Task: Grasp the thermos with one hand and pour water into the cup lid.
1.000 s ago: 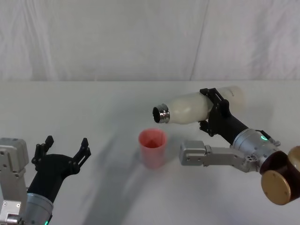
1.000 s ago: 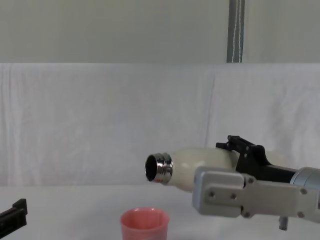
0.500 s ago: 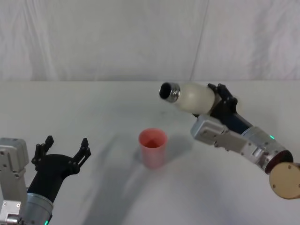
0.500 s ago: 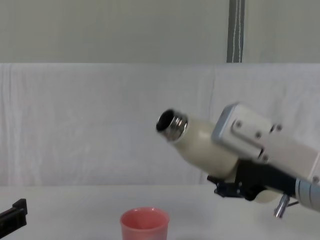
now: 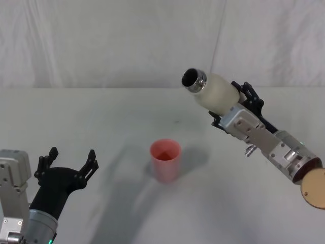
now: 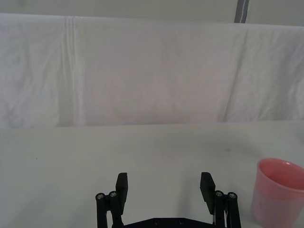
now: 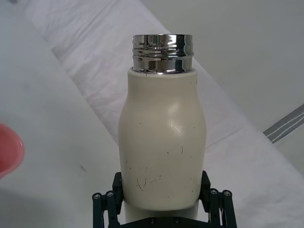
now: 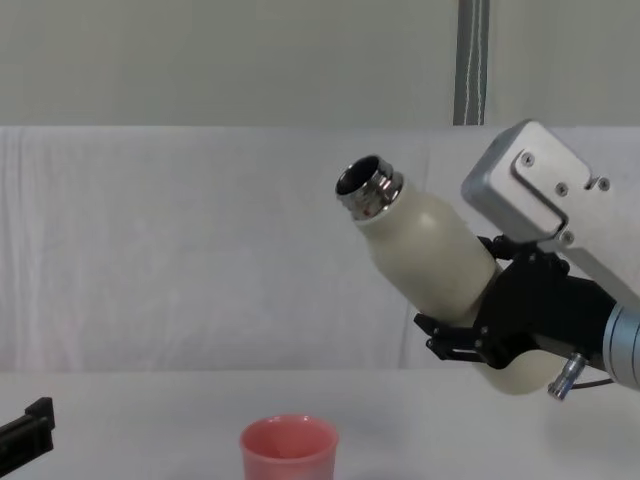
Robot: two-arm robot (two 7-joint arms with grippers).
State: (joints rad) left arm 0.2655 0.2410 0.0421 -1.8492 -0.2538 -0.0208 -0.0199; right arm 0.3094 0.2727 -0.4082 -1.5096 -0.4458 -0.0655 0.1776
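Note:
My right gripper (image 5: pixel 237 105) is shut on the cream-white thermos (image 5: pixel 216 93), holding it in the air to the right of and above the pink cup lid (image 5: pixel 165 160). The thermos (image 8: pixel 425 252) tilts with its open steel neck (image 8: pixel 368 187) pointing up and to the left. In the right wrist view the thermos (image 7: pixel 161 147) stands between the gripper's fingers (image 7: pixel 216 202). The cup lid (image 8: pixel 289 451) stands upright on the table, also seen from the left wrist (image 6: pixel 279 192). My left gripper (image 5: pixel 67 162) hangs open near the table's front left, apart from the cup lid.
A white cloth covers the table (image 5: pixel 101 122) and hangs as a backdrop behind it. A grey pole (image 8: pixel 471 62) rises at the back right.
The right arm has swung the thermos from nearly level with its mouth over the cup lid to tilted mouth-up, and moved it up and to the right. The left arm has not moved.

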